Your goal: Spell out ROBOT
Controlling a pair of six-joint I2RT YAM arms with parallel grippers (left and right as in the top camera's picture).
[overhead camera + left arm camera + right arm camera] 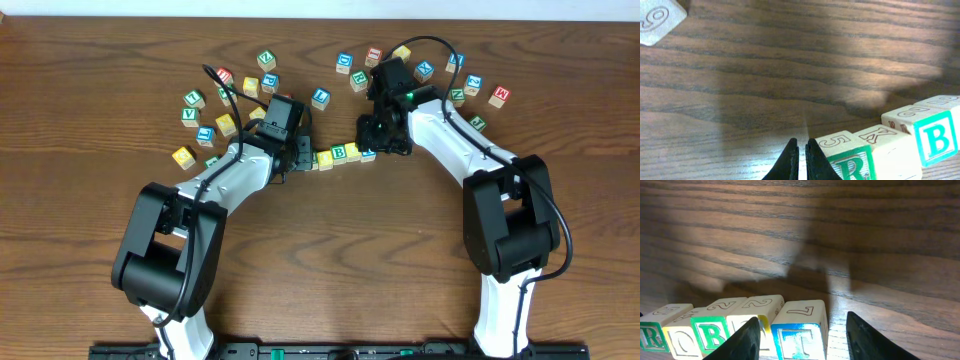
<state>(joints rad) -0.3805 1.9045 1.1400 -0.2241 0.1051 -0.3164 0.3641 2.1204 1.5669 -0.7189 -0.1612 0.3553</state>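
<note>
ROBOT cubes [715,330] read R-O-B-O-T in one row, the T [799,332] sitting between my low right pincer's [801,325] parted, ungripping fingers and the R [852,169] just right of my closed left pincer [801,150].

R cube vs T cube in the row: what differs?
R cube has green lettering, T cube blue. In the right wrist view, R cube ends the row at left, T cube at right. T cube sits between the open fingers of the right gripper; R cube does not. Both are wooden, in one row.
</note>
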